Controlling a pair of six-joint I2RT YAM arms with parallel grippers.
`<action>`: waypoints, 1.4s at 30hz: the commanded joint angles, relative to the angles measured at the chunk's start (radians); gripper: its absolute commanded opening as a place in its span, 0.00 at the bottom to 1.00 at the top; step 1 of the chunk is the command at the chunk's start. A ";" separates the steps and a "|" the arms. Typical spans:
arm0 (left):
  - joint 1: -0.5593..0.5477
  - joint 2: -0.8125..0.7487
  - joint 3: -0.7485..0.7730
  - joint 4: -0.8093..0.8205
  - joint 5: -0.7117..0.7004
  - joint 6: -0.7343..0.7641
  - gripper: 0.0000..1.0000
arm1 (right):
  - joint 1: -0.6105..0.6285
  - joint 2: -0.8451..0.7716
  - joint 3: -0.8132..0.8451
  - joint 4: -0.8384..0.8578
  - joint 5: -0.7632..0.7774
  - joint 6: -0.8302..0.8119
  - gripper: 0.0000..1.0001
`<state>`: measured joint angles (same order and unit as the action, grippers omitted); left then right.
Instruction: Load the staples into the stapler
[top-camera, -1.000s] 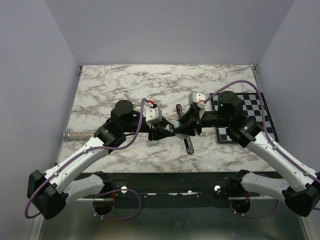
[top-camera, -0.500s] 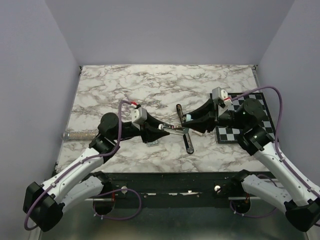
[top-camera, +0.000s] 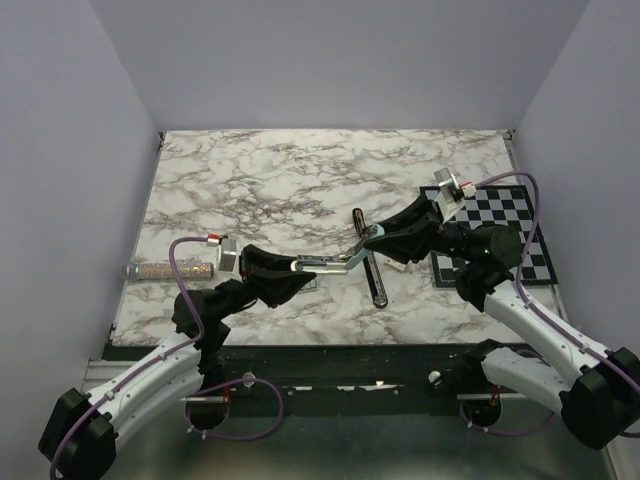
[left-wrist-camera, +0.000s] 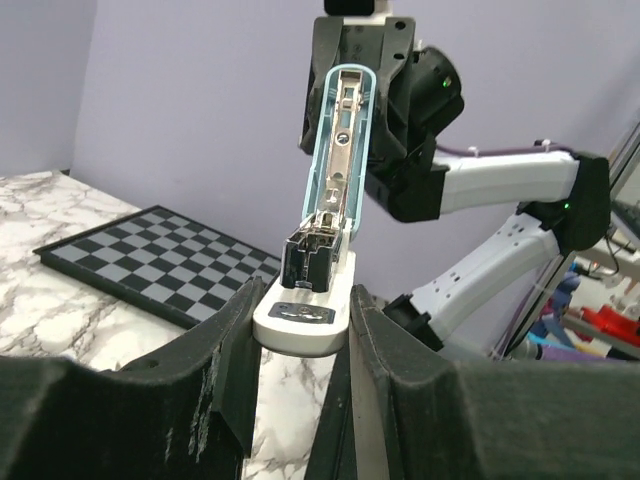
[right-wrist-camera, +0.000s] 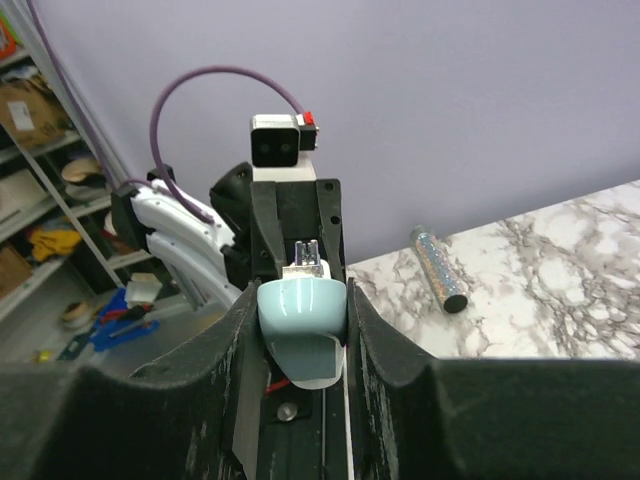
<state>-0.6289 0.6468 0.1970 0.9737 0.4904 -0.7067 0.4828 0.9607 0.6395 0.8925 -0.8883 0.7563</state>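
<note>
Opened stapler (top-camera: 335, 262) held in the air between two arms, over the marble table (top-camera: 300, 180)

The left gripper (top-camera: 298, 268) is clamped on the stapler's white base end, and the right gripper (top-camera: 378, 238) is clamped on the rounded pale-blue tip of the raised top. The silvery channel faces the left wrist camera. Under the span a slim black bar (top-camera: 377, 285) lies on the table. A checkerboard mat (top-camera: 505, 215) sits at the right edge, a glitter tube (top-camera: 165, 270) at the left edge
</note>
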 joint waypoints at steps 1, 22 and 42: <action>0.023 0.045 -0.093 0.155 -0.250 -0.073 0.00 | -0.035 0.009 0.025 0.491 0.137 0.224 0.01; -0.068 -0.237 0.160 -0.668 -0.452 0.358 0.76 | -0.050 -0.004 0.206 -0.330 -0.172 -0.322 0.01; -0.189 0.229 0.731 -1.136 0.044 0.829 0.79 | -0.049 0.009 0.255 -0.635 -0.255 -0.594 0.01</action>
<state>-0.7544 0.8078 0.8574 -0.0692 0.4740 0.0200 0.4309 0.9703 0.8711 0.2817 -1.1046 0.2054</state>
